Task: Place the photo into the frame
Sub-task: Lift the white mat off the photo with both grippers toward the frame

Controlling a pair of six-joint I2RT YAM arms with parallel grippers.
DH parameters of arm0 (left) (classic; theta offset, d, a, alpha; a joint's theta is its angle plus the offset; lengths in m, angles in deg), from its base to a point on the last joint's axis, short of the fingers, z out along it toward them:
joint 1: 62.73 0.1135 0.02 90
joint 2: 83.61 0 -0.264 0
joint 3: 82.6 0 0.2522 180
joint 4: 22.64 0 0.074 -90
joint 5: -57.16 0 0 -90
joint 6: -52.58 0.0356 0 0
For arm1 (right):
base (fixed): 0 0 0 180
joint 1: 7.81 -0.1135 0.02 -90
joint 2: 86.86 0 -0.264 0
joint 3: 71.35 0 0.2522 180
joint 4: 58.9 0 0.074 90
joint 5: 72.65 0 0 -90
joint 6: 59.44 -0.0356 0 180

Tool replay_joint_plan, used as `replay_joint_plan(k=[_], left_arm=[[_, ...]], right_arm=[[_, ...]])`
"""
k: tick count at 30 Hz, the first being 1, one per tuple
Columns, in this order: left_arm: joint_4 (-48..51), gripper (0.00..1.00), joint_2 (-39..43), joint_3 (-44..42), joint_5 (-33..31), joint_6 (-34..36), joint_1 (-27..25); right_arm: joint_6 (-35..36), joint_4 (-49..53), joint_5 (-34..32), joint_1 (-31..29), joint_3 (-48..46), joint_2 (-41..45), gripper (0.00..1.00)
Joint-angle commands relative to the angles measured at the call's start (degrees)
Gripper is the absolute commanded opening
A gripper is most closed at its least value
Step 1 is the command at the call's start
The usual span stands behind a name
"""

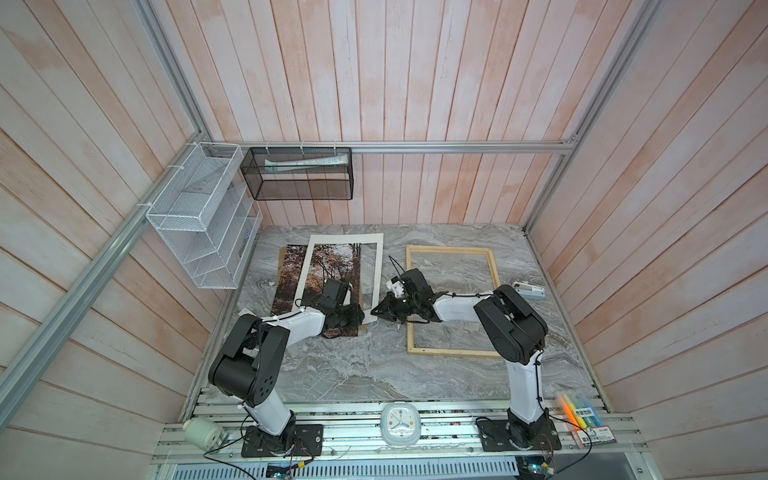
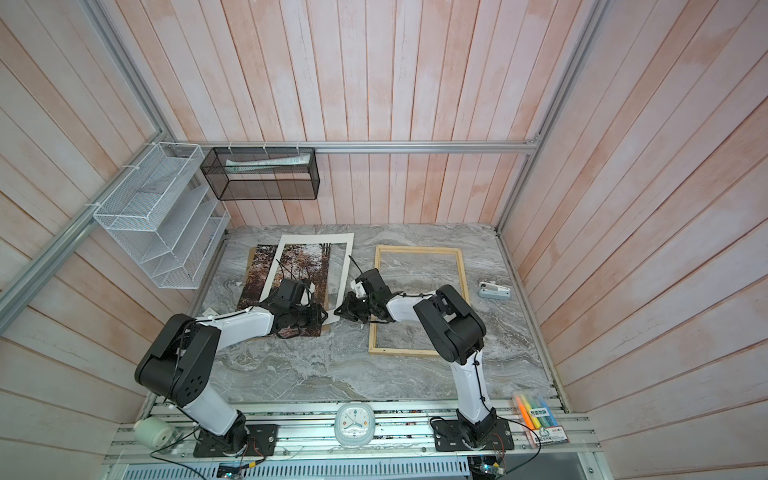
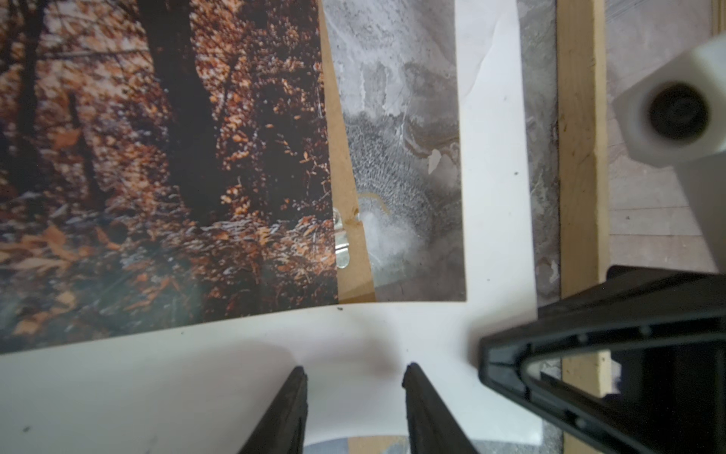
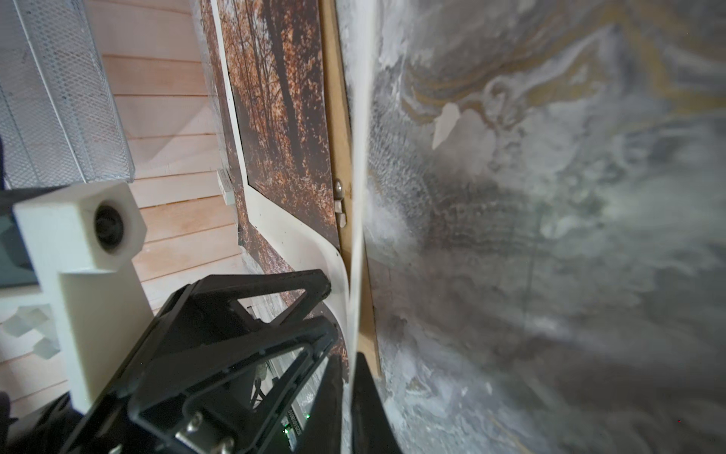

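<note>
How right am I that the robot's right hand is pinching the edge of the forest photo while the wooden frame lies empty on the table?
Nearly. The right hand is pinching the edge of the white mat, not the forest photo; the right wrist view shows that edge between its fingers. The wooden frame does lie empty on the table.
</note>
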Motion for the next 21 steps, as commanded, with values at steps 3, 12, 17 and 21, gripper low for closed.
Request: replay_joint_plan(k=[3, 12, 17, 21], left_arm=[[3.51, 0.43, 1.48, -0.70, -0.31, 0.38, -0.33], [4.11, 0.45, 7.43, 0.15, -4.96, 0.09, 0.20], [4.21, 0.45, 7.66, 1.63, -3.95, 0.32, 0.20], [2.26, 0.45, 8.26, 1.10, -2.41, -0.02, -0.96]], right_arm=[[4.40, 4.61, -1.82, -0.57, 2.66, 0.43, 0.00], [10.24, 7.79, -1.04, -0.14, 2.90, 3.68, 0.00], [17.24, 14.91, 0.12, 1.18, 4.24, 7.53, 0.00], [21.11, 19.48, 1.36, 4.18, 4.62, 11.20, 0.00]])
